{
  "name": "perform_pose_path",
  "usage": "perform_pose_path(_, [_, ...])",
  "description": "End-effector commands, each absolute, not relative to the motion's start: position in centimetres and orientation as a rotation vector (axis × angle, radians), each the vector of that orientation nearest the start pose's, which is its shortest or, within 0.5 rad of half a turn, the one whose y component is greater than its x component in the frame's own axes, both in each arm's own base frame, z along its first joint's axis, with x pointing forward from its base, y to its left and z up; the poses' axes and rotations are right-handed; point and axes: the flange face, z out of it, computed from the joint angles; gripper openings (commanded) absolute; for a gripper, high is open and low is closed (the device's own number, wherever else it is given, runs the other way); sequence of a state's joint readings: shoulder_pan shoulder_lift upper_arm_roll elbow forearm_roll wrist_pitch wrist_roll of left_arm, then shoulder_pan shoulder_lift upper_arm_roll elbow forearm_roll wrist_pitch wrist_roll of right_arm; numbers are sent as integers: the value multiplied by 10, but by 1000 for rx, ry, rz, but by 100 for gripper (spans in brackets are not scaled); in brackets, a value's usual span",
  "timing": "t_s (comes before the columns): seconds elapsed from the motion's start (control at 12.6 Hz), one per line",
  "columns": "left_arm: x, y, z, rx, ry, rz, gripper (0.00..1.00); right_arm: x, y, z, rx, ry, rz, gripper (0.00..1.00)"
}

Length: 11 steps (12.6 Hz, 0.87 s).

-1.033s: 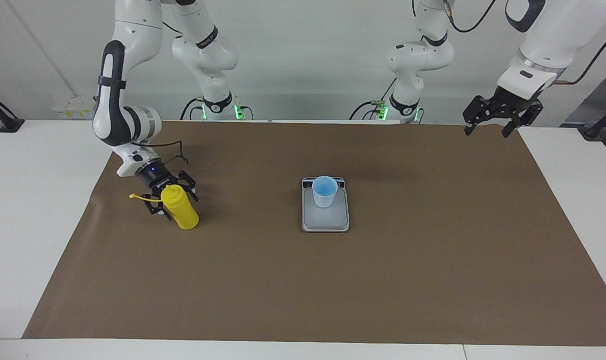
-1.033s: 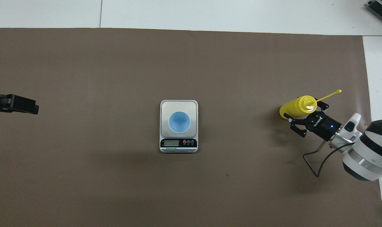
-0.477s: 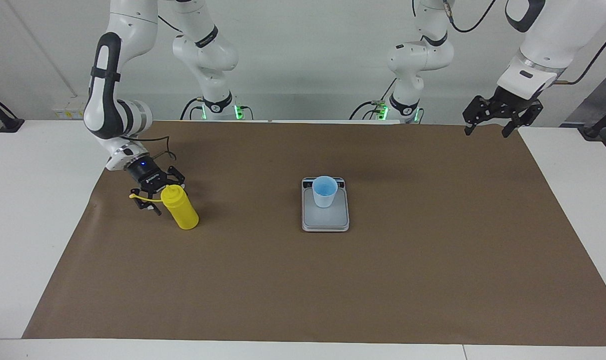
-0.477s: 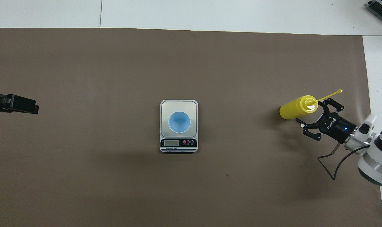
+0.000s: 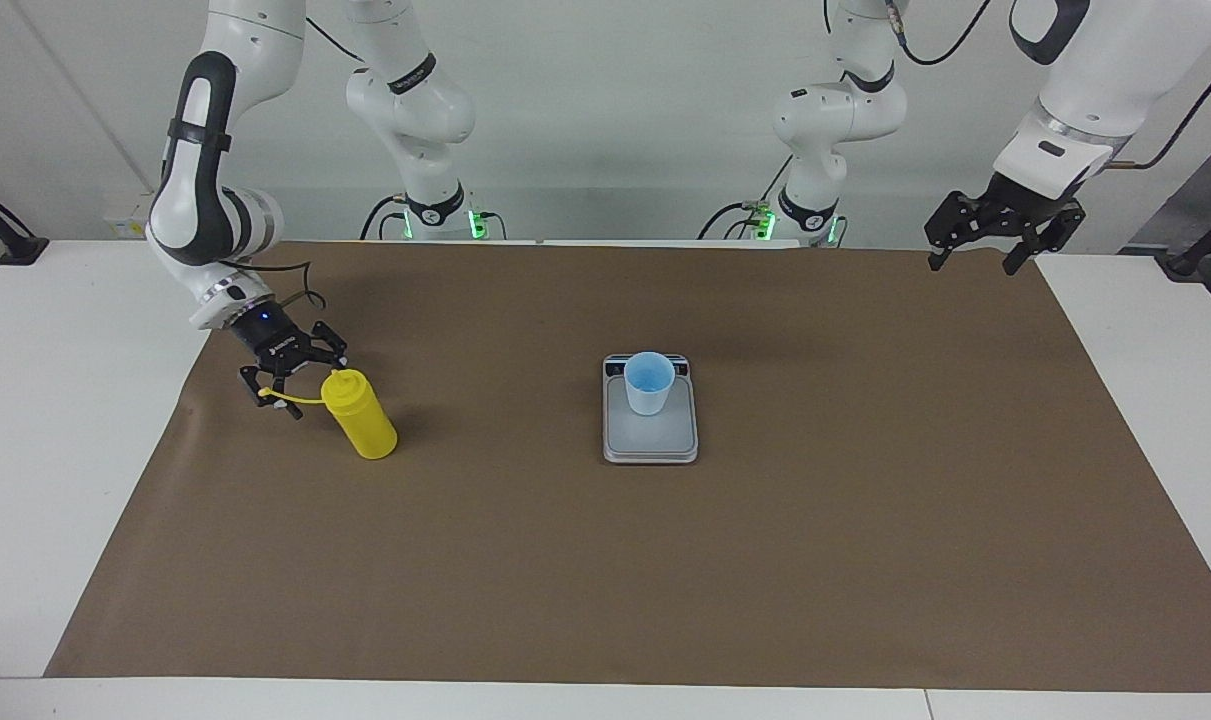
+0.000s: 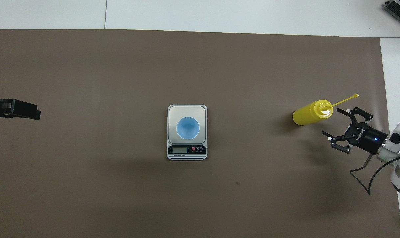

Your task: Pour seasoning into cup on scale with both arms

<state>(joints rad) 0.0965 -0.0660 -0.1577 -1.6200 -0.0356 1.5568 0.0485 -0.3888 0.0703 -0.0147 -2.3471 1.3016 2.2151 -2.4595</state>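
Seasoning bottle (image 5: 361, 416) stands alone by the right gripper (image 5: 287, 376), fingers spread wide, empty; left gripper (image 5: 983, 243) waits, open, over the mat's edge (image 5: 865, 252).

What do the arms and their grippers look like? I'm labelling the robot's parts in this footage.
Both arms are glossy white jointed segments with black bands and black cables. The right arm has a long black panel; a thin black cable loops at its wrist. The right gripper is black with white lettering and a small blue light. The left gripper is black too.

Bright even overhead light, soft faint shadows on brown mat (image 5: 605, 560); sharp focus
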Motion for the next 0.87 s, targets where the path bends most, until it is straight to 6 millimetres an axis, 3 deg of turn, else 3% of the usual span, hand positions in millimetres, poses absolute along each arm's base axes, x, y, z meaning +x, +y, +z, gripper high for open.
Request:
perform_pose_path(0.0, [522, -37, 635, -3169, 170, -3, 100, 476, -185, 334, -2251, -1362, -1157, 100])
perform_pose_path(0.4, [522, -37, 635, -3169, 170, -3, 100, 496, -192, 389, -2369, -1352, -954, 100])
perform_pose_path(0.64, [522, -37, 635, -3169, 170, -3, 100, 499, -174, 438, -2495, -1286, -822, 100])
perform_pose_path(0.79, [522, -37, 635, -3169, 170, -3, 100, 512, -148, 473, -2568, -1237, -701, 100])
